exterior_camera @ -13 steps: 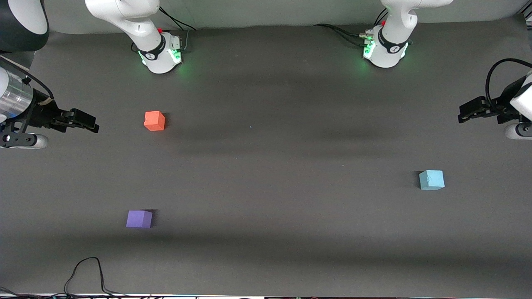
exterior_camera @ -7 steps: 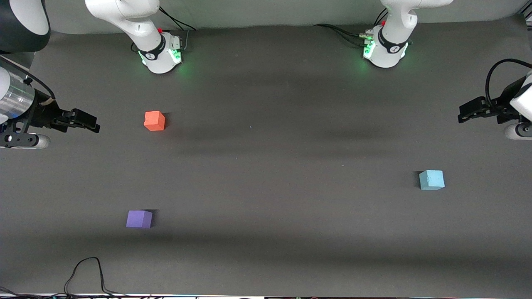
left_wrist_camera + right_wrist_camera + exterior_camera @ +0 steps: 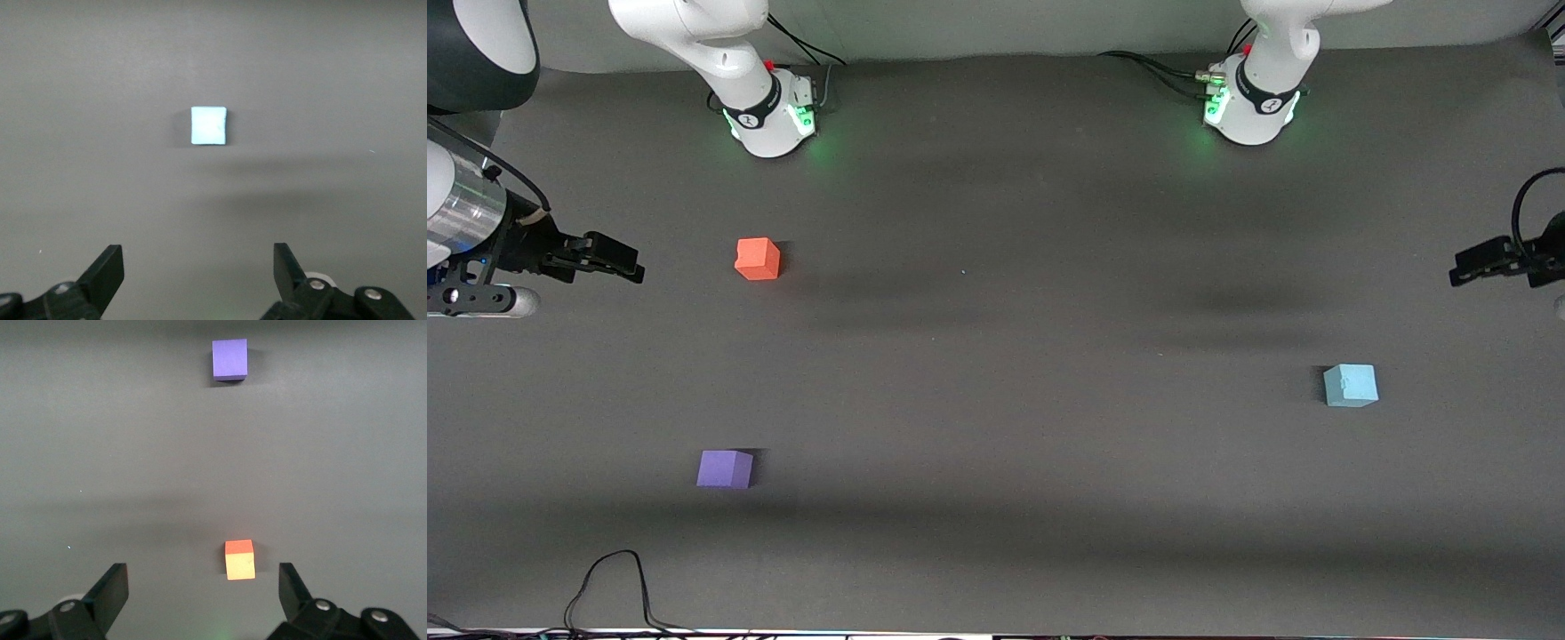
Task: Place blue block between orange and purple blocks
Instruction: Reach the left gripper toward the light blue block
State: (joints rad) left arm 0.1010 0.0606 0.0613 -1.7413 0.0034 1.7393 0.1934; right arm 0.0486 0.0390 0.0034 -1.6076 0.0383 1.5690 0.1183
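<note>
Dark grey table [image 3: 996,373], 3 blocks apart, black cable [image 3: 609,587] at edge.

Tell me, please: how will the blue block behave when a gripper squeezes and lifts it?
The blue block looks matte and foam-like, so it is probably light and slightly soft. Its flat faces suggest it will slide, not roll, and grip easily.

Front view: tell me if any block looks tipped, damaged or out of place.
Nothing stands out. The pale blue foam cube, the orange-red foam cube and the violet-purple foam cube each sit flat on the dark table, apart from one another.
</note>
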